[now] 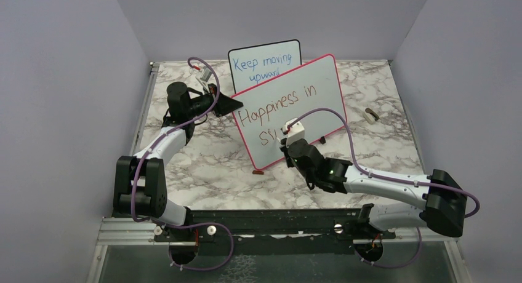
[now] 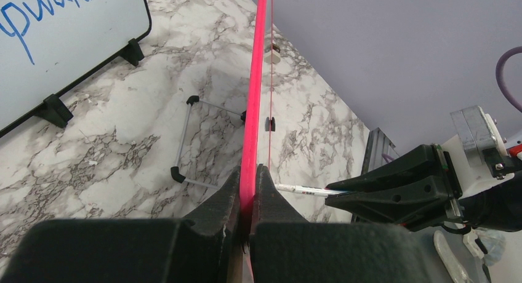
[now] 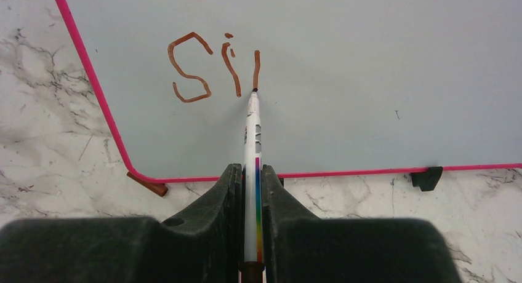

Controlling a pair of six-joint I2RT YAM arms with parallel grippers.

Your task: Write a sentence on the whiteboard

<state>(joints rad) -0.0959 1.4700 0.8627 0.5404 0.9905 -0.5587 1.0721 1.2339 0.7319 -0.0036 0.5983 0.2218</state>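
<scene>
The whiteboard [image 1: 308, 114] with a pink-red frame stands tilted mid-table. On it the sentence [image 1: 275, 107] reads "Happiness in" with "Si" and one more stroke [image 3: 256, 69] below. My left gripper [image 1: 229, 104] is shut on the board's left edge [image 2: 251, 141]. My right gripper [image 1: 289, 141] is shut on a white marker [image 3: 252, 147] with a rainbow stripe. The marker's tip touches the board at the foot of the newest stroke. The marker also shows in the left wrist view [image 2: 305, 189].
A smaller black-framed board [image 1: 265, 64] with blue "Keep moving upward" stands behind the whiteboard. A brown marker cap [image 3: 148, 185] lies by the whiteboard's lower left corner. A small object [image 1: 370, 115] lies at the right on the marble table [image 1: 203, 166].
</scene>
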